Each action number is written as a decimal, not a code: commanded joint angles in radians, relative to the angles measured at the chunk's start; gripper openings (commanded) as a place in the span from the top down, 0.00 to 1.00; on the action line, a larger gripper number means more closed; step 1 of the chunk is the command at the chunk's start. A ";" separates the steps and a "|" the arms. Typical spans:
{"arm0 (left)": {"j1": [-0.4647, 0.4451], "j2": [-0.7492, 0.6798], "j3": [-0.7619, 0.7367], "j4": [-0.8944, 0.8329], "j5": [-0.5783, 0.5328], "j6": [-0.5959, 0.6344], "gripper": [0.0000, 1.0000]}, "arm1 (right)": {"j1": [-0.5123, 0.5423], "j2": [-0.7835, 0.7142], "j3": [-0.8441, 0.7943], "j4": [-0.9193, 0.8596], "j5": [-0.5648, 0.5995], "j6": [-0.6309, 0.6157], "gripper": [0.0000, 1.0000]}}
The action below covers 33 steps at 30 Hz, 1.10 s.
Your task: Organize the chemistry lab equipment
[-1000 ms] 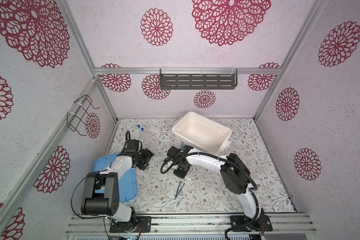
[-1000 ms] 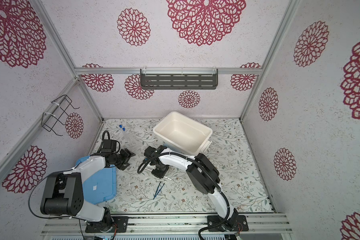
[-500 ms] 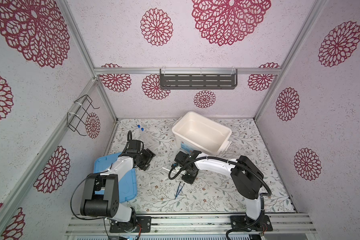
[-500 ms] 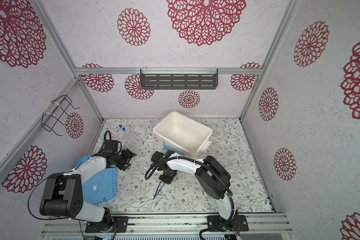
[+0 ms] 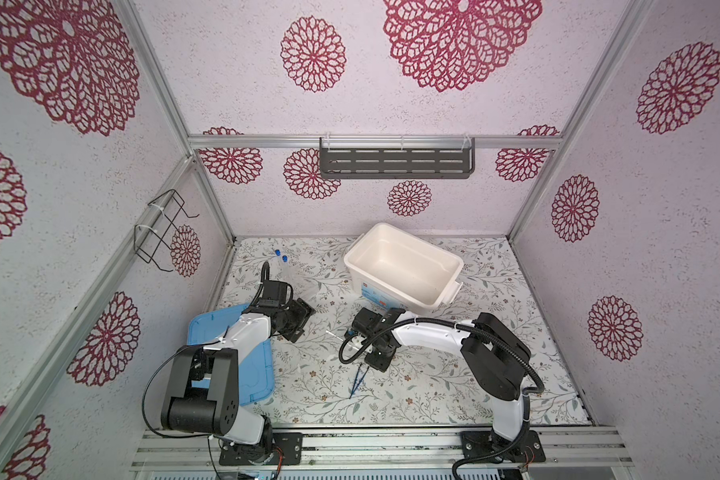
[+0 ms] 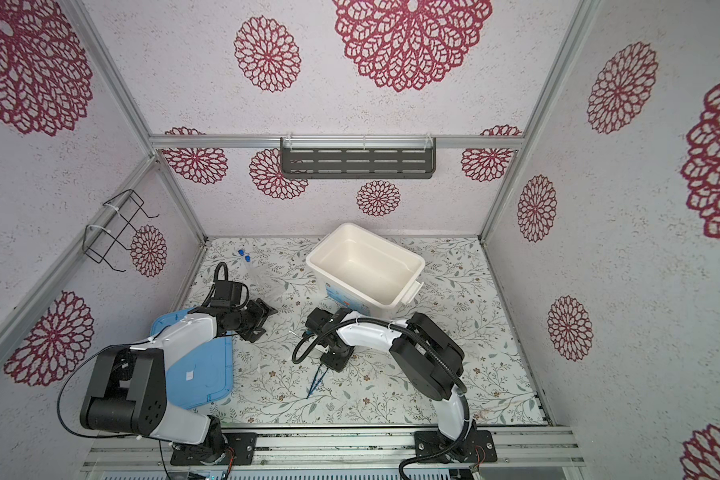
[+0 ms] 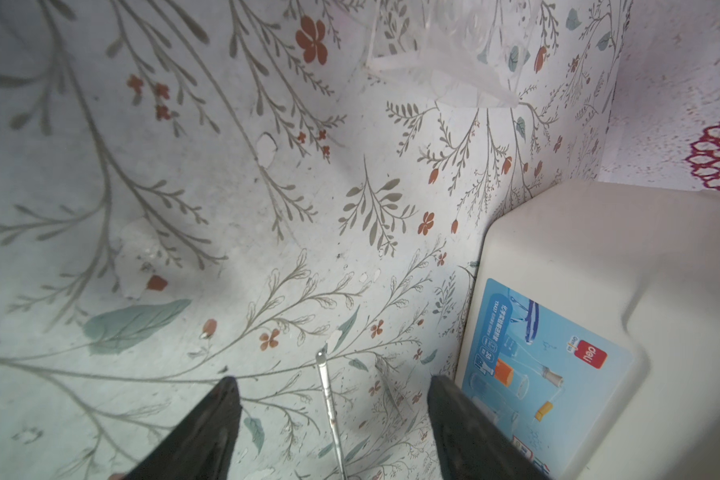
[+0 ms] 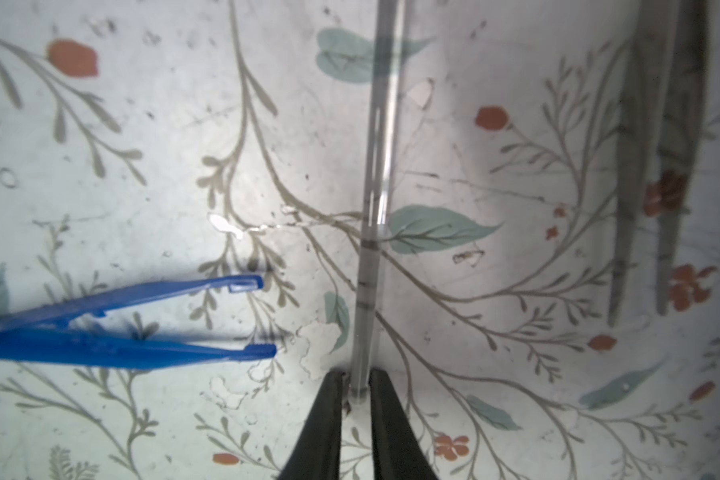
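In the right wrist view my right gripper [image 8: 357, 380] is shut on one end of a thin clear rod [image 8: 377, 166] with dark marks, low over the floral mat. Dark blue tweezers [image 8: 121, 328] lie beside it, and a blurred silvery tool [image 8: 657, 187] lies on the other side. In both top views that gripper [image 5: 368, 353] [image 6: 335, 359] sits just behind the tweezers [image 5: 357, 380] [image 6: 316, 380]. My left gripper [image 7: 333, 384] [image 5: 298, 322] is open and holds nothing; a thin shiny rod [image 7: 329, 399] shows between its fingers. Two blue-capped tubes [image 5: 284, 258] lie at the back left. A small clear vessel [image 7: 445, 54] stands ahead of the left gripper.
A big white tub [image 5: 454, 266] [image 6: 416, 266] stands at the back middle, close behind the right wrist; its labelled wall [image 7: 599, 291] is beside the left gripper. A light-blue lid [image 5: 258, 374] lies under the left arm. Walls close in three sides.
My right gripper has moved right and toward the front, away from the left gripper and up to the blue tweezers. The left arm has moved slightly to the right.
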 commanded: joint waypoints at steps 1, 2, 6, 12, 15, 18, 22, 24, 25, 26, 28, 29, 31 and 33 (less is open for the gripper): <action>-0.014 0.018 -0.007 0.027 -0.013 -0.023 0.25 | 0.003 0.004 -0.027 0.005 0.010 0.015 0.88; -0.016 0.021 -0.006 0.031 -0.013 -0.023 0.25 | 0.003 0.005 -0.022 0.005 0.007 0.017 0.89; -0.028 0.049 0.001 0.035 -0.007 -0.025 0.25 | 0.004 -0.002 0.003 0.003 -0.006 0.022 0.92; -0.049 0.065 0.009 0.034 -0.009 -0.025 0.24 | 0.003 -0.031 0.062 -0.016 -0.009 0.040 0.93; -0.059 0.074 0.011 0.032 -0.010 -0.026 0.24 | 0.003 -0.045 0.075 -0.009 -0.015 0.046 0.93; -0.078 0.086 0.006 0.035 -0.024 -0.032 0.25 | 0.003 -0.047 0.080 -0.001 -0.018 0.052 0.94; -0.096 0.114 0.009 0.050 -0.028 -0.049 0.25 | 0.003 -0.042 0.089 -0.004 -0.018 0.053 0.95; -0.103 0.127 0.014 0.057 -0.027 -0.054 0.25 | 0.003 -0.046 0.089 -0.004 -0.019 0.054 0.94; -0.108 0.134 0.016 0.059 -0.029 -0.054 0.25 | 0.004 -0.048 0.089 -0.003 -0.020 0.055 0.94; -0.113 0.139 0.020 0.059 -0.030 -0.054 0.25 | 0.003 -0.050 0.089 -0.001 -0.021 0.056 0.94; -0.121 0.152 0.027 0.062 -0.026 -0.057 0.26 | 0.003 -0.051 0.092 0.005 -0.020 0.060 0.95; -0.126 0.156 0.031 0.060 -0.023 -0.061 0.26 | 0.003 -0.051 0.093 0.008 -0.021 0.063 0.95; -0.140 0.162 0.040 0.061 -0.023 -0.064 0.26 | 0.003 -0.049 0.096 0.018 -0.024 0.074 0.95; -0.154 0.166 0.048 0.053 -0.026 -0.062 0.26 | 0.003 -0.046 0.098 0.032 -0.028 0.082 0.95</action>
